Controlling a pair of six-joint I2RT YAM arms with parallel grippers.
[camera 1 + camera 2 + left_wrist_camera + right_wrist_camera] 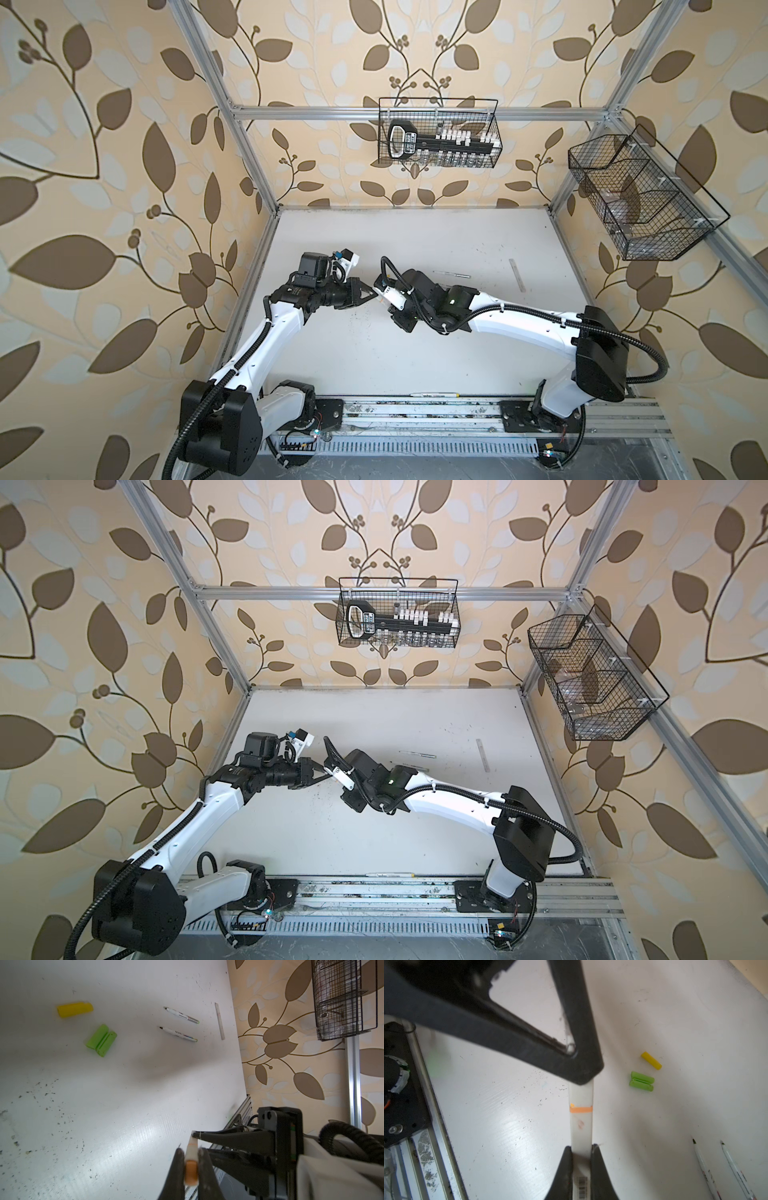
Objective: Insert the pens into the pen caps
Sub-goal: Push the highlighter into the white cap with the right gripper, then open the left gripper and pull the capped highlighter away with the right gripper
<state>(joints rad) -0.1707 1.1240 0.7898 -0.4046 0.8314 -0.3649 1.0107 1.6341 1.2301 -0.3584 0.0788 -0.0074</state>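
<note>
The left tool (pixel 190 1149) is clamping shut on a pale cap (pixel 191 1156) with an orange end. The right tool (pixel 581 1147) is pinching a white pen (pixel 581 1132) that is showing a barcode on its barrel. The two tools are meeting tip to tip above the left middle of the white table (pixel 415 353), with the left tool (pixel 374 296) pointing toward the right arm in both top views. In the right wrist view the pen and the pale cap (pixel 581 1095) are lying in one straight line and joining at a thin orange band. How deep the pen is sitting in the cap cannot be told. On the table a yellow cap (pixel 74 1009) is lying alone, near two green caps (pixel 101 1040) that are resting side by side and touching. Two more pens (pixel 180 1015), uncapped and showing dark tips, are lying nearly parallel and close together, well apart from the caps. A pale strip (pixel 219 1021) is lying just beyond them toward the table's right edge. A fourth pen (pixel 434 393) is lying along the near edge of the table, beside the rail. Two wire baskets (pixel 438 133) are hanging on the frame above the table.
</note>
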